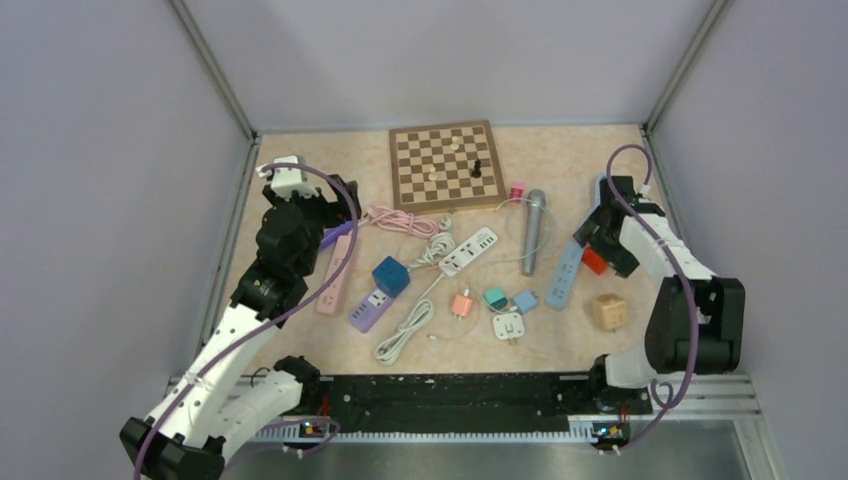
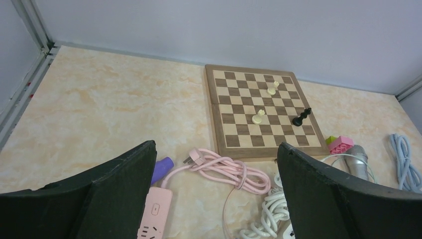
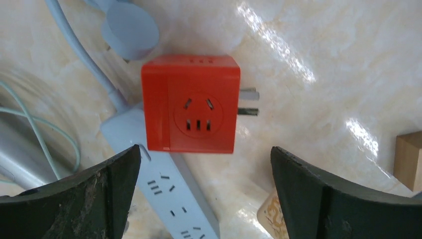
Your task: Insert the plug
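Our right gripper (image 3: 205,154) hangs with its jaws spread wide and nothing between them. Straight beneath it, centred between the two fingers and a little ahead of their tips, lies the red cube adapter (image 3: 189,109). That is the relation the next move turns on. The cube's flat prongs (image 3: 248,102) point sideways toward our right-hand finger, so the plug axis runs along the same line on which the jaws close. We judge that closing as we stand would press one pad onto the prongs, so the wrist would probably need to turn first so that the pads meet two plain sides.

The cube is glossy orange-red, with a round socket face turned up toward the camera. It has three small slots along its far edge. Its near left corner overlaps the end of the pale blue power strip (image 3: 169,194), whose slotted sockets run off toward us. We cannot tell whether the cube rests on the strip or only sits against it.

In the overhead view all of this lies on the right of the table, so the right arm is by far the nearer. Our left gripper (image 2: 216,149) is also open and empty, well apart above the pink power strip (image 2: 155,219).
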Controlling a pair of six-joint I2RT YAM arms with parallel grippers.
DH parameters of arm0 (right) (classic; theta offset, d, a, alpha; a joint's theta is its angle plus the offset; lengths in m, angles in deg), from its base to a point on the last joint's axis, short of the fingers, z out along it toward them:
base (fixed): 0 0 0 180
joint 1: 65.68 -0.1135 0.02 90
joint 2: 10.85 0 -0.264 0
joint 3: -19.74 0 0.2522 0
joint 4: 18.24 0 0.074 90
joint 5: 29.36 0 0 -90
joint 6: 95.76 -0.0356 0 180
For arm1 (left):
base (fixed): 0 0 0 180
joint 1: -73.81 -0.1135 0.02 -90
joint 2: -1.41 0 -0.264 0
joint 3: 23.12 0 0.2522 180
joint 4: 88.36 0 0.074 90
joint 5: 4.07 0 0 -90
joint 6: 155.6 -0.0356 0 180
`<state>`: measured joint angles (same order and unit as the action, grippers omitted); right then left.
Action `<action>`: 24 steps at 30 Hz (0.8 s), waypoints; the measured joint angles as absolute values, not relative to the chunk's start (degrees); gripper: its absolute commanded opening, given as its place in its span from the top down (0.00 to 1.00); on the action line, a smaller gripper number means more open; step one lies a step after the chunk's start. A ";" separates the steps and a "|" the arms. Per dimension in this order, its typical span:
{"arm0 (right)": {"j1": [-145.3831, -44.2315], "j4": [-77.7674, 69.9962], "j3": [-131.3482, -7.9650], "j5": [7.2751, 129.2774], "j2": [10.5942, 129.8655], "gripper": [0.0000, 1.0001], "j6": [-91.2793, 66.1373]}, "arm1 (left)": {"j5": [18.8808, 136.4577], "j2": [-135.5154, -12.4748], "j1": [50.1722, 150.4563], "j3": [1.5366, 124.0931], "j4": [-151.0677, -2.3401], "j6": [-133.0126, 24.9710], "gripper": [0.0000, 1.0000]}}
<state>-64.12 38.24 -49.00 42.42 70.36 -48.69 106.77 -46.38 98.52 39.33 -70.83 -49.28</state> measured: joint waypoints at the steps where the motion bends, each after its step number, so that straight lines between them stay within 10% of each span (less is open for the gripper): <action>1: -64.01 37.67 -49.81 41.81 71.82 0.02 -48.37 | 106.79 -46.38 98.52 39.33 -70.92 -49.35 0.05; 8: -63.29 34.26 -52.33 40.71 77.92 0.17 -47.23 | 108.00 -46.38 98.52 39.33 -71.18 -50.53 0.05; 16: -62.26 32.66 -52.78 41.91 80.65 0.75 -46.38 | 109.35 -46.38 98.52 39.33 -71.18 -51.23 0.05; 24: -62.17 34.41 -55.91 47.05 76.35 0.83 -45.70 | 108.69 -47.23 98.52 39.33 -72.01 -51.36 0.05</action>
